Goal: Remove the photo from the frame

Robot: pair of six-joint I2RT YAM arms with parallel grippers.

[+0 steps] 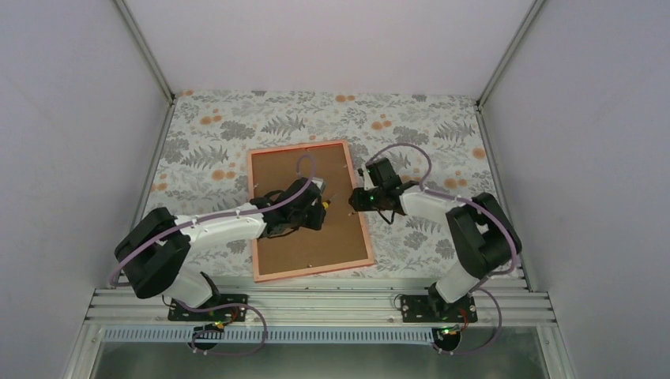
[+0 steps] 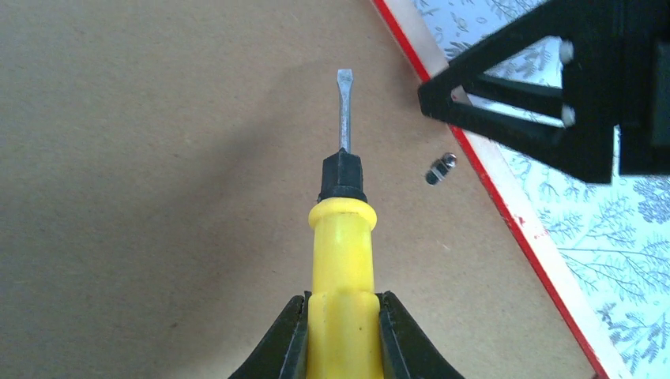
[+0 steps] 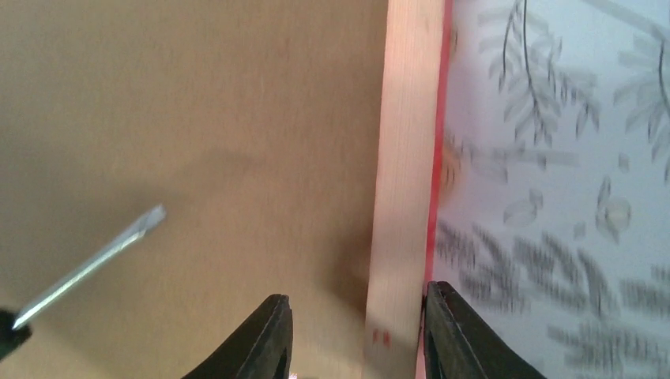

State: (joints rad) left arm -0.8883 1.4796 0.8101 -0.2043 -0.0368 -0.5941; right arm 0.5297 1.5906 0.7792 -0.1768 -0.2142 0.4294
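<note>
Prying the back off looks like the step in hand. The frame (image 1: 314,272) lies face down on the cloth (image 1: 205,150), so its brown board (image 1: 276,170) faces up. The photo cannot be seen. It is most likely under that board, inside the frame.

The left claw (image 2: 341,320) is closed tight on the yellow handle of a screwdriver (image 2: 341,237). The thin flat tip (image 2: 344,87) points across the board, near a tiny metal clip (image 2: 441,168) by the frame's right side. The right claw (image 3: 357,304) is partly open and holds nothing. One finger is over the board, the other is at the outer side, and the frame's edge sits between them.

Next, the tip likely has to slide under that clip and push it off the board. That needs a small, careful push, since the tip could slip. The right claw may have to hold the frame so it does not slide.

The board looks dull, flat and a bit fuzzy. The frame is thin, red outside and pale on its back. The handle is smooth, shiny plastic, and the tip is bare grey metal. The cloth has leaves and orange flowers.
</note>
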